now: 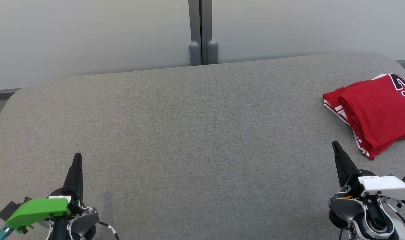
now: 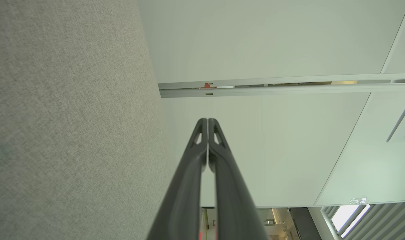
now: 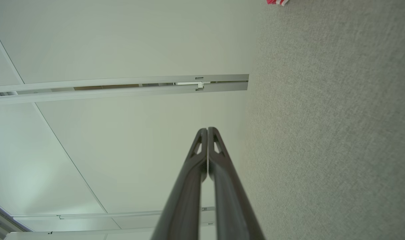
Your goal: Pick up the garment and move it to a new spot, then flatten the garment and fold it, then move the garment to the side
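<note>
The garment (image 1: 375, 113) is a red jersey with white trim and dark numerals, lying folded at the far right of the grey table (image 1: 195, 133). A small red and white corner of the garment (image 3: 277, 2) peeks in at the top of the right wrist view. My right gripper (image 1: 335, 144) is shut and empty, just in front and to the left of the garment, apart from it. In the right wrist view its tips (image 3: 207, 129) meet. At the lower left my left gripper (image 1: 77, 156) is shut too, with its tips (image 2: 207, 120) pressed together on nothing.
A pale wall with a grey vertical post (image 1: 202, 33) runs behind the table's rounded far edge. The grey felt tabletop (image 2: 72, 116) stretches between the two grippers.
</note>
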Robot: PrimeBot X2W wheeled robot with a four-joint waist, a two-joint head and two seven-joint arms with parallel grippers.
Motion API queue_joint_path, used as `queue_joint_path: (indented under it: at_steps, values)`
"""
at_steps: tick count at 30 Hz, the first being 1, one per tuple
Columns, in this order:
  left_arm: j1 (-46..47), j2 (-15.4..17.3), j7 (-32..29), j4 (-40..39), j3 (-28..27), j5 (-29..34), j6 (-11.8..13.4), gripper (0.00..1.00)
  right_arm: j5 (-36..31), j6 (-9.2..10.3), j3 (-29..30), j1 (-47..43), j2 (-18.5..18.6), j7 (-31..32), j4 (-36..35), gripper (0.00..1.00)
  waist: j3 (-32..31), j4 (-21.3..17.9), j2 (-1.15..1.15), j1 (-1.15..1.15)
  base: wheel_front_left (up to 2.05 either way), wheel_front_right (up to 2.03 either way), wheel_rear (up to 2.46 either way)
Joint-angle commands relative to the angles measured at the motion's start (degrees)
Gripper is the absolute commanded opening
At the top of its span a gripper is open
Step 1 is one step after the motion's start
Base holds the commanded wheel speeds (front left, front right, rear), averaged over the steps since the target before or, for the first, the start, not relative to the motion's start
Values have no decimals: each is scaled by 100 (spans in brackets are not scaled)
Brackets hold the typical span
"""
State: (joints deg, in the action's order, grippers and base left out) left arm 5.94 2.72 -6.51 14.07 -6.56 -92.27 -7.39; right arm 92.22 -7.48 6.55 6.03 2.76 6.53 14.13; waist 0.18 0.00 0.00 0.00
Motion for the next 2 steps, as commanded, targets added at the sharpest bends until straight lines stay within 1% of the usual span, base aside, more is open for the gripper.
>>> queue_joint_path:
  at_steps: [1,2]
  values:
    - [57,29,-25,-8,-14,-27,-33,0,37,-2,9,30,21,20,-28,0,0,0,0,0,0,0,0]
    - [57,29,-24,-6,-14,-27,-33,0,37,-2,9,30,21,20,-28,0,0,0,0,0,0,0,0]
